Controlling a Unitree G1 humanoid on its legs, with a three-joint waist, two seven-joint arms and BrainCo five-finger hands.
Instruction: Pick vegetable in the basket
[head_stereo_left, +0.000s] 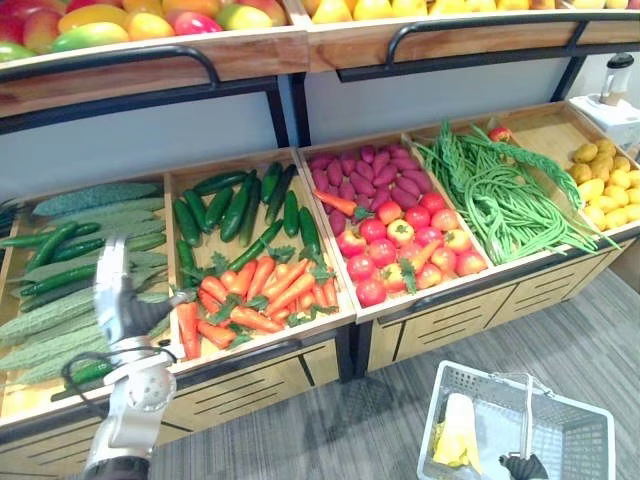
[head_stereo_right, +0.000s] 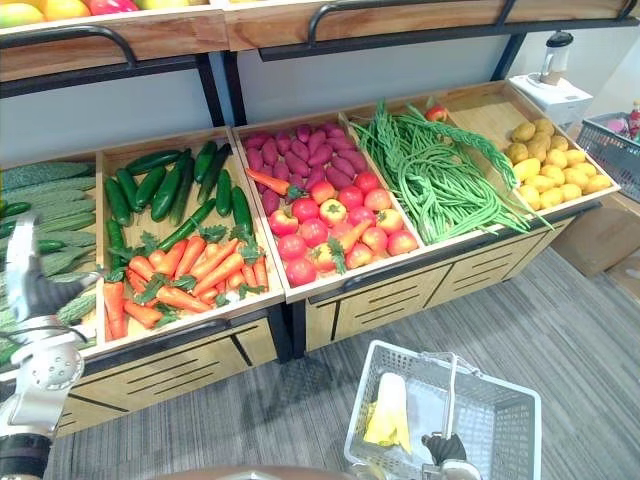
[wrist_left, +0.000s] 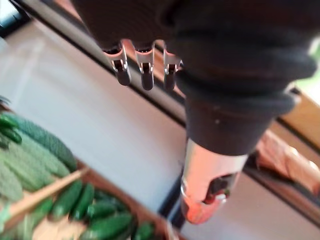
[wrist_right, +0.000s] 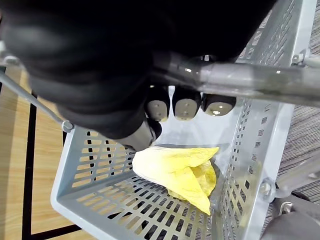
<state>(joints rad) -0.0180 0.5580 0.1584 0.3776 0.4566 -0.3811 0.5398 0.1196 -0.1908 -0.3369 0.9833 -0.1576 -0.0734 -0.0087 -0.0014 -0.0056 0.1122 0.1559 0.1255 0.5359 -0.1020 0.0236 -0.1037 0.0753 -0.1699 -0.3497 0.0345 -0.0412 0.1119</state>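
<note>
The basket (head_stereo_left: 590, 445) is held nearest by the right hand (wrist_right: 186, 105), its fingers curled round the handle (wrist_right: 260, 80), with a yellow vegetable (wrist_right: 180, 170) lying inside. Should that grip be allowed to slacken, the basket could be tipped and the vegetable spilled. Beyond the basket and to its left, the left hand (head_stereo_left: 118, 305) is raised upright before the bitter gourds, fingers straight and empty, and a loose grasp there could see a bitter gourd dropped short of the basket.
</note>
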